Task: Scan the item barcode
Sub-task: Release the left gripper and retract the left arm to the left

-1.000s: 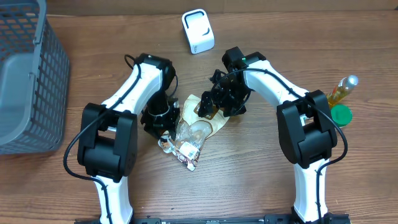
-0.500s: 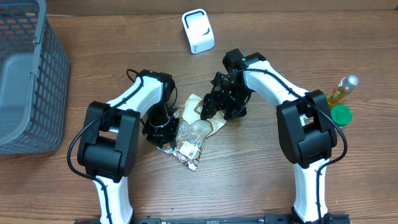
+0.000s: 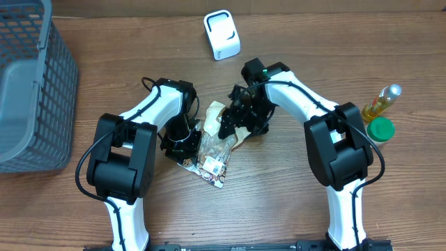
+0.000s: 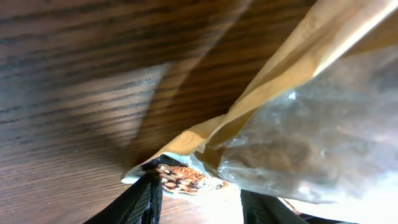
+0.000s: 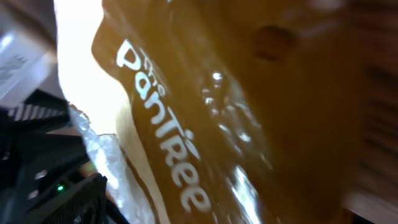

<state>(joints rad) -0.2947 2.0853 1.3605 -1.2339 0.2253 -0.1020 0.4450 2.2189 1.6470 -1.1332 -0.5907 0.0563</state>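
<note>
Snack bag (image 3: 214, 150) lies mid-bench (image 3: 279, 209); left hand (image 3: 187, 145) at its left edge, fingers apart around a bag corner, grip cannot tell; right hand (image 3: 233, 124) over its upper end, spread or pinching cannot tell; white scanner (image 3: 221, 34) well apart.

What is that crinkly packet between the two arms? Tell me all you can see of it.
The packet is a soft, crumpled pouch, tan like kraft paper, with a clear plastic panel. White lettering on the brown side reads roughly "Pantree". A white printed label sits near its lower end. It lies on the wooden table. The left gripper straddles one corner, the right gripper crowds the opposite side; whether either pinches it is unclear.
</note>
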